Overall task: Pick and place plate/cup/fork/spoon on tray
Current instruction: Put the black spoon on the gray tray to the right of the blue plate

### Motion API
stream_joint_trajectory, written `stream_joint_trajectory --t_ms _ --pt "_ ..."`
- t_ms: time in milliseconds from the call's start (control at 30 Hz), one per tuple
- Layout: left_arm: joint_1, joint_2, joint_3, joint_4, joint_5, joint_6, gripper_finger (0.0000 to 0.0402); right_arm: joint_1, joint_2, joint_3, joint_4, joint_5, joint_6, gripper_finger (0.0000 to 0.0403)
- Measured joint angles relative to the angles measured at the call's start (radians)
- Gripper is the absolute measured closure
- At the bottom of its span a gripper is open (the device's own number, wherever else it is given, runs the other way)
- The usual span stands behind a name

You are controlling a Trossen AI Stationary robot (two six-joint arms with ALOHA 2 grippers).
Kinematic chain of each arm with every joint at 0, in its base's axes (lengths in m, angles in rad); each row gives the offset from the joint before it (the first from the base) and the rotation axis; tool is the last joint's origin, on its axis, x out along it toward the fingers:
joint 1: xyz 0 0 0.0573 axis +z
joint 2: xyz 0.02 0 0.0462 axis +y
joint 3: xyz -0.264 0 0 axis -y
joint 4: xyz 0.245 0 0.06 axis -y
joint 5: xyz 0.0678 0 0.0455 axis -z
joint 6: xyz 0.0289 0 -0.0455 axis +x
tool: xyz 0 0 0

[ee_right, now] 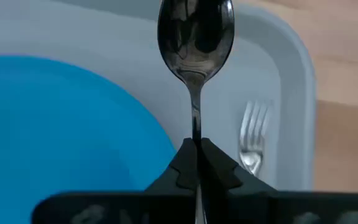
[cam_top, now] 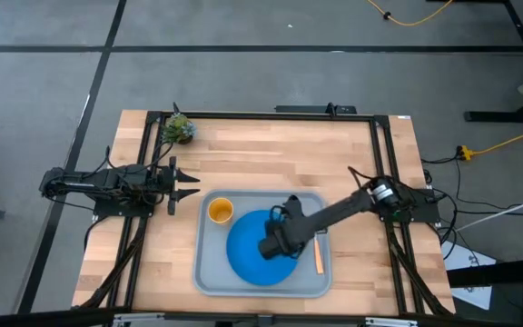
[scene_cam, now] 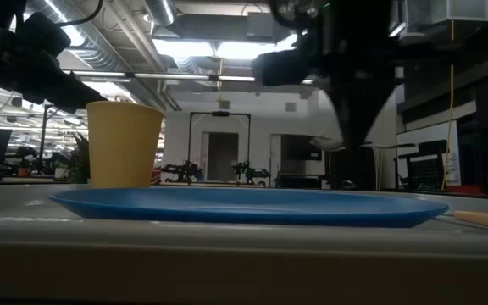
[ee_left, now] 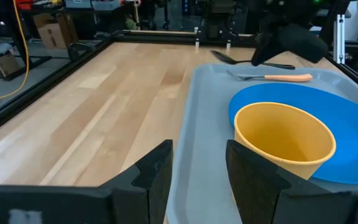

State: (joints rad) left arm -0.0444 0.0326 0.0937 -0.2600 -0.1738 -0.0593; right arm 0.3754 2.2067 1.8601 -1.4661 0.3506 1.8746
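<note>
The grey-blue tray [cam_top: 209, 272] lies on the wooden table. On it rest the blue plate [cam_top: 243, 259], the orange-yellow cup [cam_top: 221, 212] at its far left corner, and the tan-handled fork [cam_top: 319, 253] along its right side. My right gripper [cam_top: 275, 243] hovers over the plate's right part, shut on the dark spoon [ee_right: 196, 37]. My left gripper [cam_top: 189, 187] is open and empty, just left of the tray's far left corner. My right gripper pinches the spoon's thin handle [ee_right: 196, 134] between its two fingertips. The spoon lies level, crosswise to the fingers, lifted clear above the tray between the plate and the fork.
A small green plant [cam_top: 178, 128] stands at the table's far left corner. Bare wood lies beyond the tray's far side and to its left. Black frame rails run along the table's edges.
</note>
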Motion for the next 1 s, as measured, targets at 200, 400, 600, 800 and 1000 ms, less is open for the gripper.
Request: stream_joint_trajectory --t_ms 200,400,600,800,1000 --pt "0.000 0.000 0.000 0.000 0.000 0.000 0.0259 0.095 -0.047 -0.084 0.023 -0.012 0.140 0.0401" --pt "0.000 0.000 0.000 0.000 0.000 0.000 0.0259 0.164 -0.076 -0.232 0.175 -0.020 0.220 0.0401" --pt "0.000 0.000 0.000 0.000 0.000 0.000 0.0259 0.195 -0.080 -0.332 0.313 -0.027 0.240 0.0401" --pt "0.000 0.000 0.000 0.000 0.000 0.000 0.0259 0.195 -0.081 -0.347 0.323 -0.030 0.216 0.0399" --pt "0.000 0.000 0.000 0.000 0.000 0.000 0.0259 0.195 -0.080 -0.347 0.319 -0.031 0.215 0.0385"
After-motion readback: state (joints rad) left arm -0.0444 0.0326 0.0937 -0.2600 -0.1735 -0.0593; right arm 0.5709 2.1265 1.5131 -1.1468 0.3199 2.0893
